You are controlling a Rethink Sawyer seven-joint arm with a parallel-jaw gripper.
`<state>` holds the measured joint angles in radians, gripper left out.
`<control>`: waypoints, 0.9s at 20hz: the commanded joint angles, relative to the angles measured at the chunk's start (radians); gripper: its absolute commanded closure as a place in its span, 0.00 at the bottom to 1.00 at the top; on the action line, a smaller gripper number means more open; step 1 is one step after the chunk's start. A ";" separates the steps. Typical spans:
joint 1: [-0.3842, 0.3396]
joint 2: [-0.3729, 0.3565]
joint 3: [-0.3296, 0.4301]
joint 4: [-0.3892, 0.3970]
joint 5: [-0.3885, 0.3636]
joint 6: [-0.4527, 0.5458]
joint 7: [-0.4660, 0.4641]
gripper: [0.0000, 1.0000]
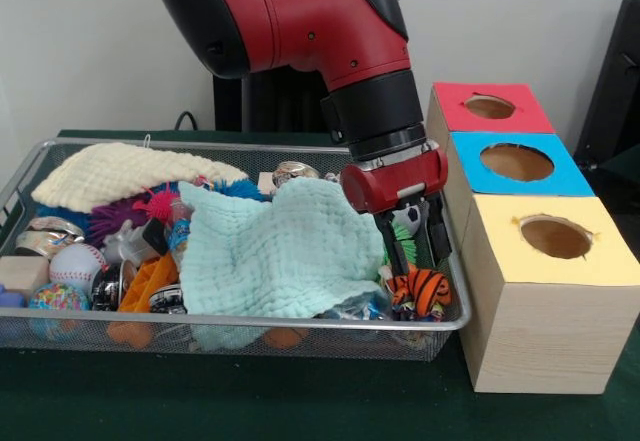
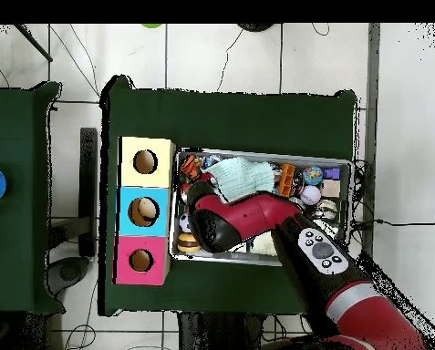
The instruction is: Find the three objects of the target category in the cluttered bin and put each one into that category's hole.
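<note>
The wire mesh bin (image 1: 230,319) is full of toys and cloths; it also shows in the overhead view (image 2: 266,153). My gripper (image 1: 415,246) reaches down into the bin's end nearest the boxes, fingers (image 1: 438,233) apart. A white ball with black patches (image 1: 405,219) shows between them; I cannot tell if they touch it. The orange tiger-striped toy (image 1: 428,289) lies just below the fingertips, by the bin's corner. A baseball (image 1: 75,266) and a multicoloured ball (image 1: 58,301) lie at the other end. The red-topped box's hole (image 1: 490,107) (image 2: 140,260) is empty. In the overhead view the arm hides the gripper.
A mint cloth (image 1: 280,251) covers the bin's middle and a cream cloth (image 1: 120,173) its back corner. Spiky pom balls (image 1: 155,204) lie between them. The blue-topped box (image 1: 517,162) and the yellow-topped box (image 1: 555,236) stand in a row with the red one beside the bin.
</note>
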<state>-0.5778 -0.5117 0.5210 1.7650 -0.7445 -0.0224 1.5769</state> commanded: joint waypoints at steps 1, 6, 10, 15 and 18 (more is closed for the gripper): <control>0.007 0.027 -0.041 0.006 -0.033 0.055 0.066 0.00; -0.015 0.058 -0.009 0.009 -0.042 0.062 0.048 0.00; -0.027 0.077 0.004 0.002 -0.057 0.047 0.039 0.00; -0.056 0.107 0.036 -0.015 -0.077 0.041 0.018 0.00; -0.061 0.114 0.033 -0.018 -0.083 0.027 0.021 0.00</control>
<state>-0.6076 -0.4594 0.5301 1.7647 -0.7443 -0.0229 1.5769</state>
